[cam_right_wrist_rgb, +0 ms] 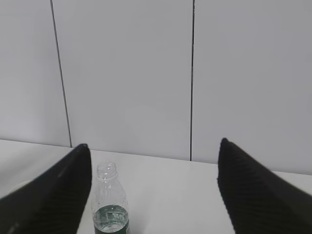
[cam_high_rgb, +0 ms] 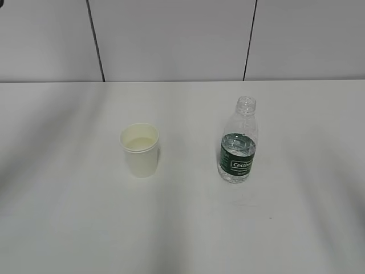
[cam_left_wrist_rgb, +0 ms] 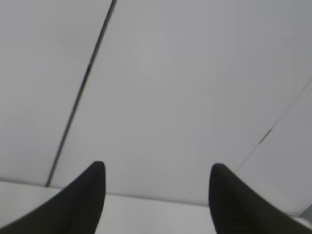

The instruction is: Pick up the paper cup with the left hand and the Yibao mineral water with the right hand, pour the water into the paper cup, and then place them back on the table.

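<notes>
Pale grey panelled wall (cam_high_rgb: pixel 171 40) behind, thin dark vertical seams (cam_high_rgb: pixel 96 40) between panels

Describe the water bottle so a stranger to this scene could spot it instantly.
On the white table in front of the panelled wall, two things stand apart from each other. The bottle is the right-hand one: clear ribbed plastic, uncapped, partly filled, taller than the cream paper cup to its left, and the only thing with a dark green label.
</notes>
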